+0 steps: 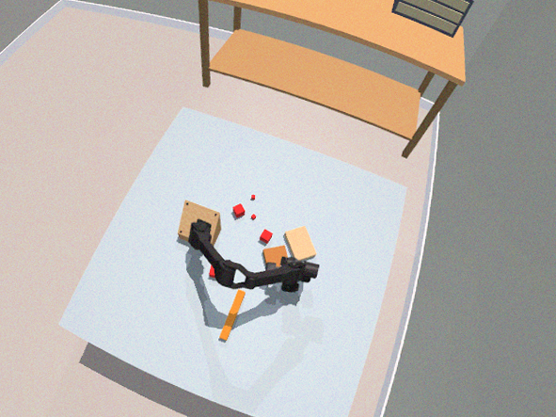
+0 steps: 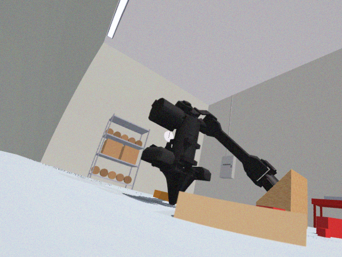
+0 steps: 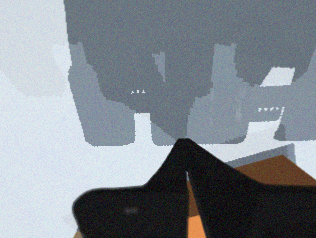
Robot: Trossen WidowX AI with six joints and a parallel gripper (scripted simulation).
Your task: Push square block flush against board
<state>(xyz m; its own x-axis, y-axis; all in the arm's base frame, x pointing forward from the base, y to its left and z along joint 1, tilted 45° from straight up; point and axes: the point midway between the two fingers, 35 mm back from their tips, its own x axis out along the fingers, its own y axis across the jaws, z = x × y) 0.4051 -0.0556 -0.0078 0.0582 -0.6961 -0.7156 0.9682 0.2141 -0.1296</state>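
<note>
The square block (image 1: 274,254) (image 3: 281,169) is orange-brown and lies flat, close to the long left side of the pale tan board (image 1: 300,243) (image 2: 237,220) in the top view. Whether they touch is hard to tell; the arm covers the block's lower right part. The block looks slightly turned relative to the board. In the exterior view the board hides the block. My gripper (image 2: 172,204) (image 3: 183,143) is shut and empty, pointing down low near the mat, just beyond the board's end in the exterior view. In the wrist view the block is right of and behind the fingers.
An orange bar (image 1: 232,314) lies on the pale blue mat (image 1: 318,189). Red cubes (image 1: 238,210) (image 1: 265,235) lie left of the board, with smaller red ones nearby. Another red piece (image 1: 212,271) is partly under the arm. The arm stands on a wooden base (image 1: 199,214).
</note>
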